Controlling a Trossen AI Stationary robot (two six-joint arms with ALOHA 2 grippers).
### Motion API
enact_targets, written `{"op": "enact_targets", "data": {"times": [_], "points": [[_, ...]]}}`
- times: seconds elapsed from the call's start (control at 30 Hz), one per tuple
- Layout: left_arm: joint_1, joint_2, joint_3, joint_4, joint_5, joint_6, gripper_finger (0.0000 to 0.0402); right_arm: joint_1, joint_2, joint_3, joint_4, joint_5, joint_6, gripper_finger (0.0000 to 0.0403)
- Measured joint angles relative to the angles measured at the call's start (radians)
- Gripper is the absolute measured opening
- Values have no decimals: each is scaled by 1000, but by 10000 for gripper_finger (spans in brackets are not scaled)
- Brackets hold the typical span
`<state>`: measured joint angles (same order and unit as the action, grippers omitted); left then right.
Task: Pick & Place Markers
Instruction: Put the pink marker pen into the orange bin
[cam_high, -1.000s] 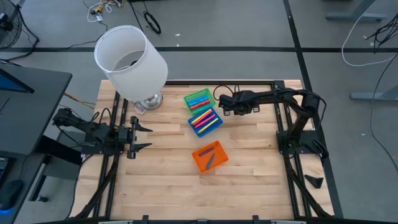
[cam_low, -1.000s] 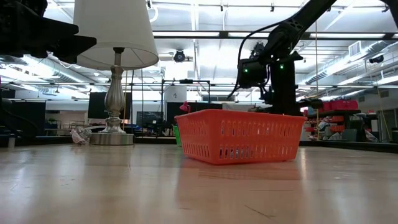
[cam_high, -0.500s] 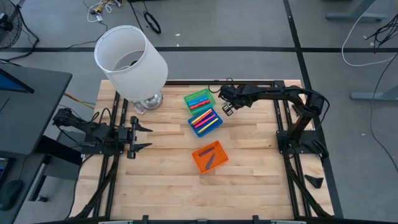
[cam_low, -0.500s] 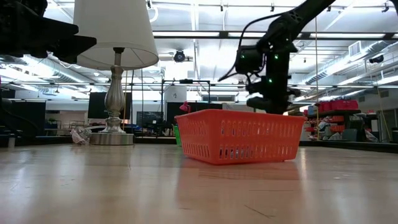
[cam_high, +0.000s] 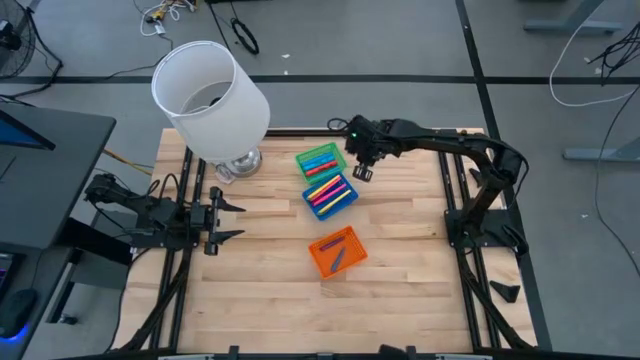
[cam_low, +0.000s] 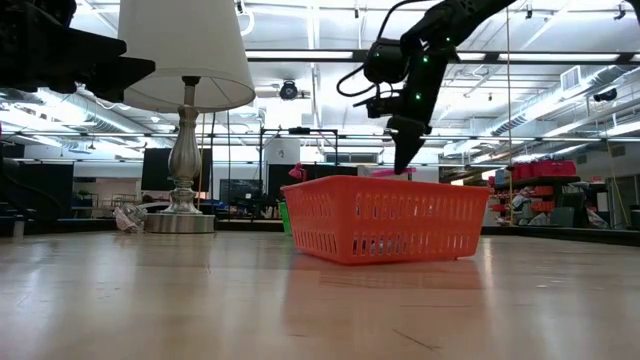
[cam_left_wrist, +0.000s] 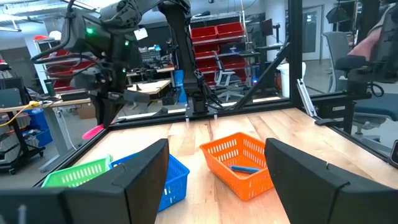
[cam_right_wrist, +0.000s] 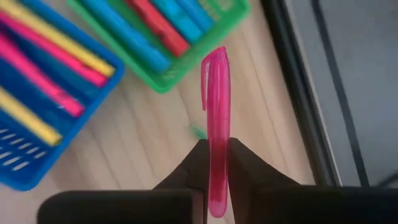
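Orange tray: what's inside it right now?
The orange tray holds two dark blue markers, one long and one shorter, as the high view shows. In the low view its mesh wall hides most of the inside, so anything smaller cannot be ruled out.

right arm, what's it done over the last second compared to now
The right gripper, shut on a pink marker, swung from beside the blue tray toward the table's far edge, and now hangs just off the green tray; in the low view it has risen. The left gripper stayed parked at the left side. The trays, the orange tray and the lamp did not move.
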<state>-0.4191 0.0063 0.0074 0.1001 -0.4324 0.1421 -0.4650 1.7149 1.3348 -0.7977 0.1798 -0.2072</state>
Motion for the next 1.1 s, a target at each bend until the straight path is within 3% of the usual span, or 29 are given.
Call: {"op": "enact_targets", "data": {"times": [0.33, 0.7, 0.9, 1.1], "points": [[0, 0, 0, 0, 0, 0, 273, 78, 0, 3, 4, -15, -109, 33], [0, 0, 0, 0, 0, 0, 273, 309, 0, 3, -4, -16, -37, 33], [0, 0, 0, 0, 0, 0, 273, 437, 0, 3, -10, -94, -28, 33], [0, 0, 0, 0, 0, 0, 273, 533, 0, 3, -20, -104, -10, 33]]}}
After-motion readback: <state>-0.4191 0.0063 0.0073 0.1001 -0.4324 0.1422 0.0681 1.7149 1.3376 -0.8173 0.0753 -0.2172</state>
